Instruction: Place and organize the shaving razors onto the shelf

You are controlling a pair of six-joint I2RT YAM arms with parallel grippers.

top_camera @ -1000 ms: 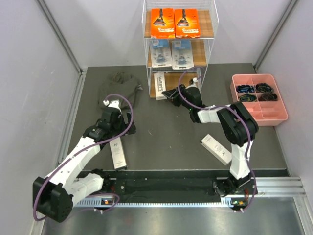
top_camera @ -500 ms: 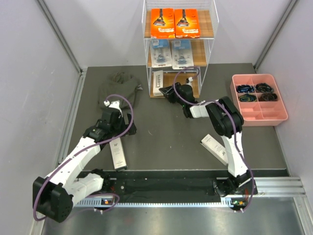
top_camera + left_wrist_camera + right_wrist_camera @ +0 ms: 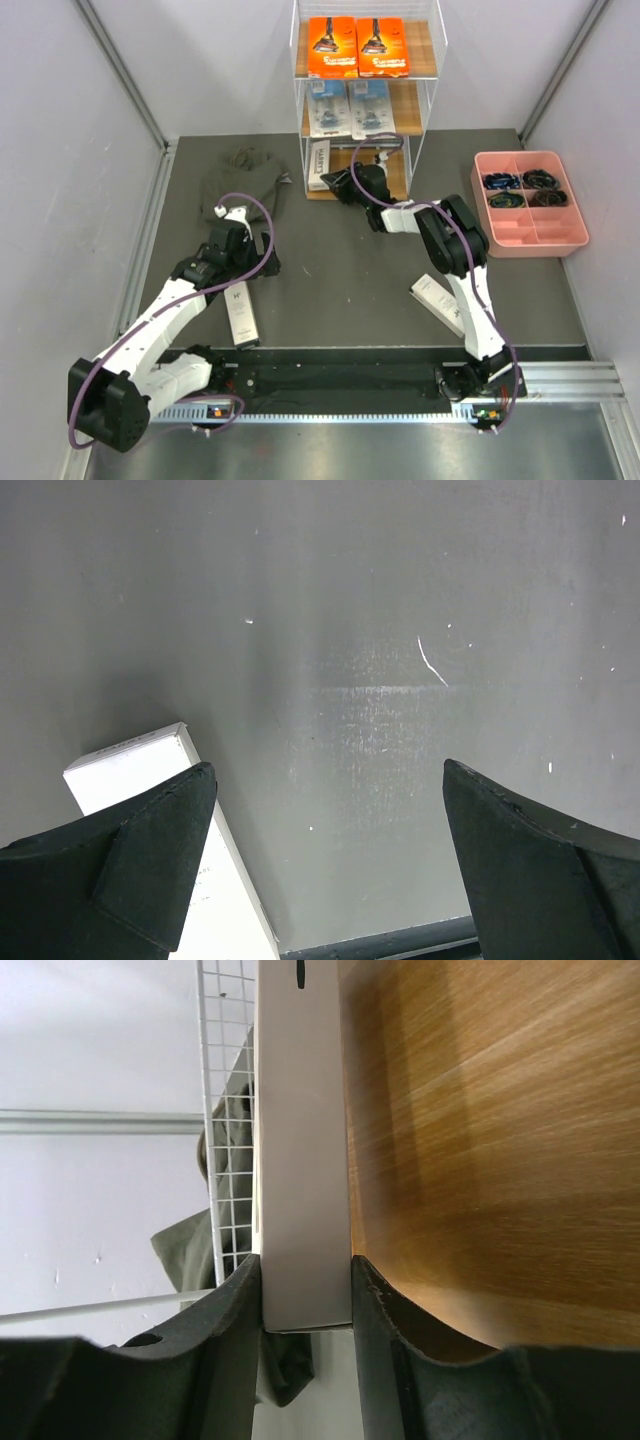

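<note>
The shelf (image 3: 430,70) stands at the back, with two orange razor boxes (image 3: 332,47) on its top tier and two blue blister packs (image 3: 328,108) on the middle one. My right gripper (image 3: 341,182) is shut on a slim white razor box (image 3: 319,165), standing on edge at the left end of the bottom tier. In the right wrist view that box (image 3: 300,1140) lies between the wire side (image 3: 225,1110) and the wooden tier (image 3: 480,1140), pinched in my right gripper (image 3: 305,1265). My left gripper (image 3: 240,268) hangs open over a second white box (image 3: 241,312). A third white box (image 3: 441,303) lies at the right.
A crumpled green cloth (image 3: 245,175) lies left of the shelf. A pink compartmented tray (image 3: 530,228) holding dark items sits at the right. A black rail (image 3: 340,375) runs along the near edge. In the left wrist view, the white box (image 3: 140,765) sits under my left finger.
My right gripper has carried the white box down and slightly to the left, deeper into the shelf's bottom tier. The left arm has stayed still.
</note>
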